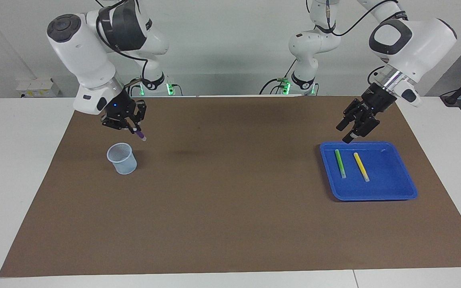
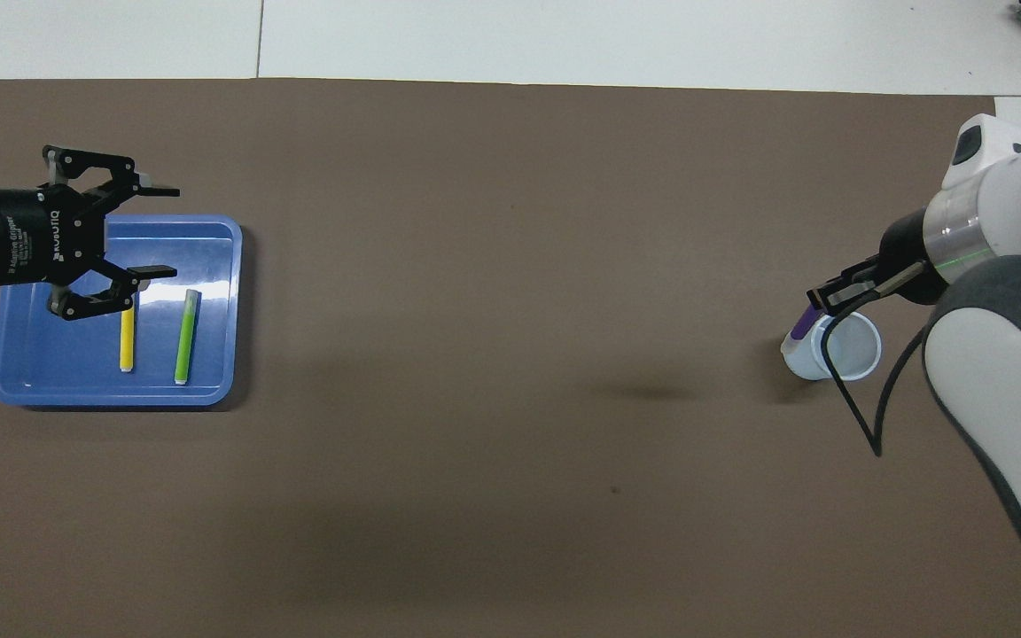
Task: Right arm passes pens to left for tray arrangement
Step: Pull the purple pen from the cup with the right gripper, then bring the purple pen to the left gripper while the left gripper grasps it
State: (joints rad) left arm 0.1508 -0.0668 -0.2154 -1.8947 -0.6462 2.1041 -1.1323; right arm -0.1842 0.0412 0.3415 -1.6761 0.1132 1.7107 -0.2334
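Observation:
My right gripper (image 1: 133, 126) is shut on the purple pen (image 1: 141, 136) and holds it tilted, tip down, just above the pale blue cup (image 1: 121, 158). In the overhead view the right gripper (image 2: 821, 301) and the purple pen (image 2: 800, 324) are over the cup's rim (image 2: 840, 347). The blue tray (image 1: 386, 176) lies at the left arm's end of the table, with the green pen (image 1: 340, 163) and the yellow pen (image 1: 361, 166) side by side in it. My left gripper (image 1: 346, 134) is open and empty over the tray; the overhead view also shows it (image 2: 160, 230) above the tray (image 2: 50, 354).
A brown mat (image 1: 230, 208) covers the table between the cup and the tray. White table edge surrounds the mat.

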